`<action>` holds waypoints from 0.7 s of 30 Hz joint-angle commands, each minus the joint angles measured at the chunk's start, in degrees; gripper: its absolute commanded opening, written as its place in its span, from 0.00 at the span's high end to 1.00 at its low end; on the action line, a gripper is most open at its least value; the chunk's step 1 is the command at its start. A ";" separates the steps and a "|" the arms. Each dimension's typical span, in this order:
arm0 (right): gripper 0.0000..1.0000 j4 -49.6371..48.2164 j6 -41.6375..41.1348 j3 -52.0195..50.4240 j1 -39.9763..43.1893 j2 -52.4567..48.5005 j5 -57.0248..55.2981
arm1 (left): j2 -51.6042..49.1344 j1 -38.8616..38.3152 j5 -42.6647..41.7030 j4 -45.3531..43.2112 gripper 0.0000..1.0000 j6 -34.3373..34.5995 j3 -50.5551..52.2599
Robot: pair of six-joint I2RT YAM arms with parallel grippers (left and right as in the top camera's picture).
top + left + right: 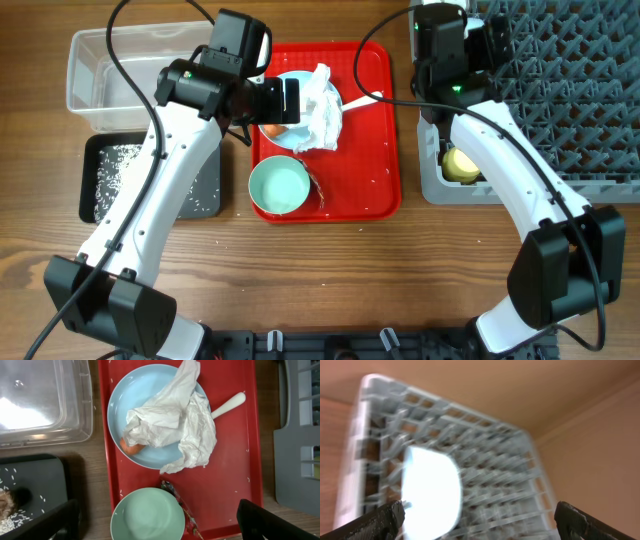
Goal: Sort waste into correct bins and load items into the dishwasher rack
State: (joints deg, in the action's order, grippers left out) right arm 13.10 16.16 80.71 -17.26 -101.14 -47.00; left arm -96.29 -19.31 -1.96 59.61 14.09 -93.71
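Your left gripper (287,100) hangs spread wide and empty over the red tray (230,475). Below it, the napkin (175,420) lies heaped on the plate (125,400). It covers part of the carrot (131,448) and reaches toward the spoon (227,404).

Pinch too deep and you may catch the plate rim, or drag the carrot out onto the red tray. A loose fold could also snag the spoon. The wrapper (178,502) sits tight against the green bowl (147,515), so a careless pinch there may nip or tip the bowl.

The napkin should not follow the rice into the black tray (150,180); the tub (120,70) looks the likelier bin.

Your right gripper (480,512) is spread too, holding nothing, over the rack (500,460). That view is blurred. A pale dish (430,490) stands in the rack and the cup (460,163) sits at its near edge, and a low pass could knock either.
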 commanded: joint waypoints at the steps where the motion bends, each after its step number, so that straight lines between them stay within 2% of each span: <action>1: 0.00 5.16 -12.11 -0.17 -0.22 -0.09 10.78 | 0.26 0.48 0.55 -0.04 0.00 -0.13 -0.04; 7: 0.00 17.44 -21.31 -0.17 -4.35 3.91 24.35 | 0.26 0.48 0.55 -0.04 0.00 -0.13 -0.04; 11: 0.01 24.46 -22.84 -0.20 -6.45 7.28 48.78 | 0.26 0.48 0.55 -0.04 0.00 -0.13 -0.04; 14: 0.01 27.96 -24.22 -1.07 -6.47 6.80 59.06 | 0.26 0.48 0.55 -0.04 0.00 -0.13 -0.04; 19: 0.12 33.86 -24.24 -1.66 -7.48 6.80 71.67 | 0.26 0.46 -1.20 -0.04 0.00 -0.09 -0.04; 21: 0.14 35.52 -24.26 -2.25 -9.29 6.73 71.89 | 0.26 0.50 0.28 -1.79 0.00 -0.15 -0.04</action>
State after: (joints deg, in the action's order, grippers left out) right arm 47.09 -7.55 79.83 -24.27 -94.54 17.74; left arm -96.29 -19.31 -2.24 59.46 14.09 -93.71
